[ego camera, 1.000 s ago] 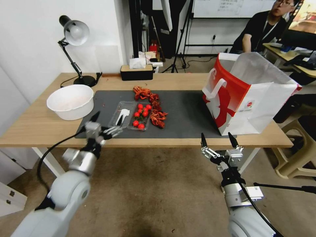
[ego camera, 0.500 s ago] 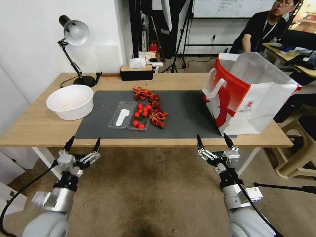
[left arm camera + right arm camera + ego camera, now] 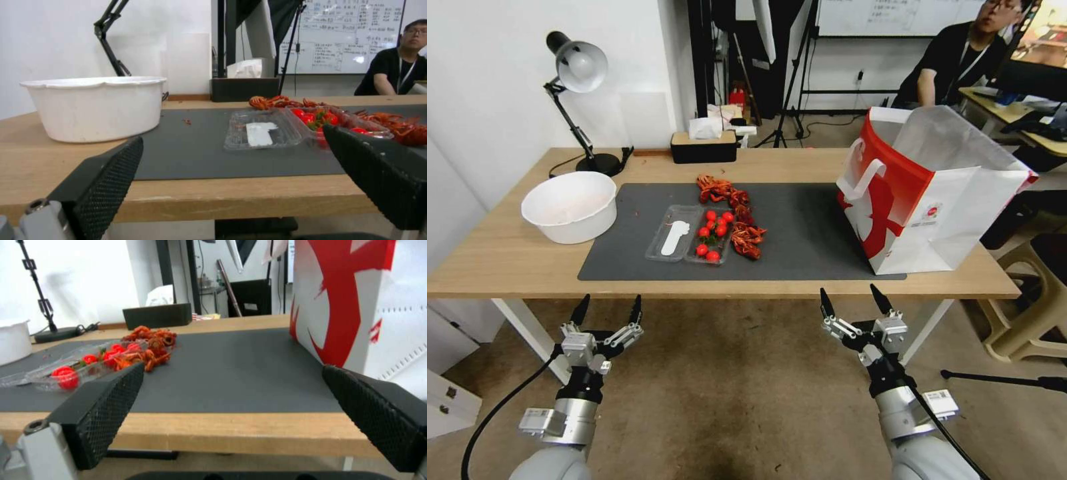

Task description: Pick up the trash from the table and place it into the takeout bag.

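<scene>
On the left of the table (image 3: 507,260) stands a white bowl (image 3: 569,205); nothing can be made out inside it from the head view, and the left wrist view shows its outer wall alone. To its right, on the dark grey mat (image 3: 800,233), lies a clear plastic clamshell (image 3: 688,233), opened flat: one half holds a white label, the other red cherry tomatoes (image 3: 712,233). Red crayfish shells (image 3: 740,223) lie just beside it, some touching its edge. Further right, the takeout bag (image 3: 934,200) stands upright with its mouth open; its inside cannot be seen.

The left gripper (image 3: 608,312) is held level in front of the table's near edge, fingers spread wide and empty. The right gripper (image 3: 854,301) is held likewise near the bag's corner, also spread and empty.

The head view takes in the bag's open top, whereas the right wrist view shows its red-printed side. The left wrist view shows a loose crumb on the mat.
</scene>
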